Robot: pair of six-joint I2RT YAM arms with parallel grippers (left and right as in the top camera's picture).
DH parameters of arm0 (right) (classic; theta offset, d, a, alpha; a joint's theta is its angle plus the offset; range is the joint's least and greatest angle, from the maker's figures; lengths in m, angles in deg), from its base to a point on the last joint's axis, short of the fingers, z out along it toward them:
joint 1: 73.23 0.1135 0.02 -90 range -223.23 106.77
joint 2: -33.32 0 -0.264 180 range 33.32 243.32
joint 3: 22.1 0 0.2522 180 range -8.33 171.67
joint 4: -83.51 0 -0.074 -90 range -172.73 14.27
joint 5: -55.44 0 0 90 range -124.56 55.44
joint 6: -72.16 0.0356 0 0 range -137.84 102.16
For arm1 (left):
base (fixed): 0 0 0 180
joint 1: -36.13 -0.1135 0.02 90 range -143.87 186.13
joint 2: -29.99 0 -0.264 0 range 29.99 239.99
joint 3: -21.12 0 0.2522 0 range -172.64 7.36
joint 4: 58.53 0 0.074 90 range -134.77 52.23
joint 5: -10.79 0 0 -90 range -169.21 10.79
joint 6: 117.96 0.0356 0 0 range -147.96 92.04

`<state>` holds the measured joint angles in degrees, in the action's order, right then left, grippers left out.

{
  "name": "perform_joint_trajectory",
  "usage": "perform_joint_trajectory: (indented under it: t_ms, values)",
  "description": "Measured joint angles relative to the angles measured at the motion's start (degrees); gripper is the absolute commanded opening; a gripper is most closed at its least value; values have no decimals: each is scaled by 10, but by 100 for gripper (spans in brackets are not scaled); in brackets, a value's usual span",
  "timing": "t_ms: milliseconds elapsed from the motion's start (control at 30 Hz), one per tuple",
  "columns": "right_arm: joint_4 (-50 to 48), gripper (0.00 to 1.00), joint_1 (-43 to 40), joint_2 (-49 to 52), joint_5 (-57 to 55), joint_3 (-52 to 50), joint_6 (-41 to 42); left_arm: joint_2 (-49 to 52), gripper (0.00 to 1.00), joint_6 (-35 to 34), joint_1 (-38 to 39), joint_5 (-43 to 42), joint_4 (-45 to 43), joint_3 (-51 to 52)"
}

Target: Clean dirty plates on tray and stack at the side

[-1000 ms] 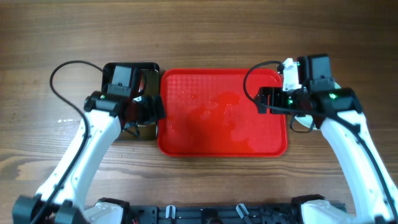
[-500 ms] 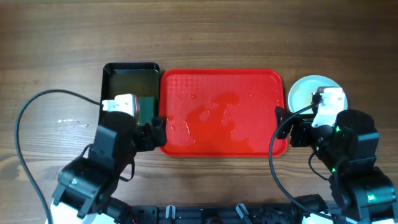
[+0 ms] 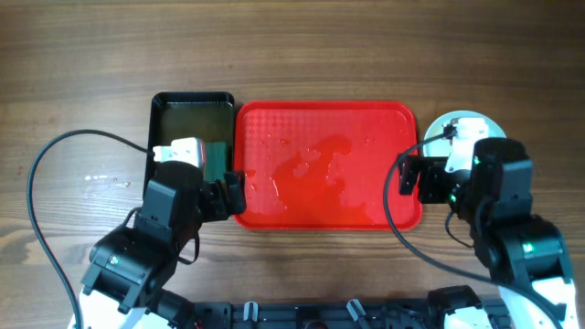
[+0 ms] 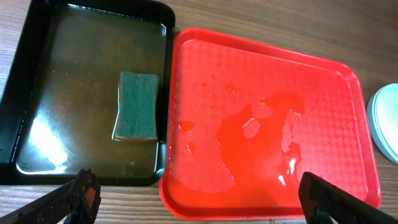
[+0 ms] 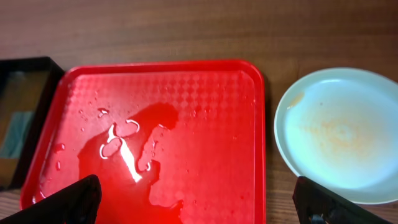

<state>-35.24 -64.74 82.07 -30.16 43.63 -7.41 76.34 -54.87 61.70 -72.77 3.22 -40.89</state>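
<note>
The red tray [image 3: 329, 164] lies at the table's middle, wet with puddles and bare of plates; it also shows in the left wrist view [image 4: 267, 124] and the right wrist view [image 5: 155, 137]. The pale plates [image 5: 342, 134] sit stacked right of the tray, the top one with a faint orange smear; the right arm partly hides them from overhead [image 3: 457, 123]. My left gripper [image 4: 196, 202] is open and empty above the tray's near left corner. My right gripper [image 5: 199, 199] is open and empty above the tray's near right edge.
A black tray [image 3: 187, 128] of murky water holds a green sponge [image 4: 137, 104] left of the red tray. Bare wooden table surrounds everything.
Both arms pulled back toward the near edge a second ago, uncovering the black tray and the plates. Since then the right arm shifted slightly; the left hardly moved.
</note>
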Motion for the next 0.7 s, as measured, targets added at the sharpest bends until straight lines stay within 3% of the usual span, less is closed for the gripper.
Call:
perform_joint_trajectory:
  t_ms: [233, 533, 700]
  values:
    - [-6, 100, 0, -34, -7, -25, 0, 10, 100, 0, 0, 2, 0, 0]
    - [-284, 99, 0, -302, -10, -263, -19, 28, 100, 0, 0, 2, 0, 1]
    - [-360, 99, -10, -434, -10, -350, -22, 45, 100, 0, 0, 2, 0, 1]
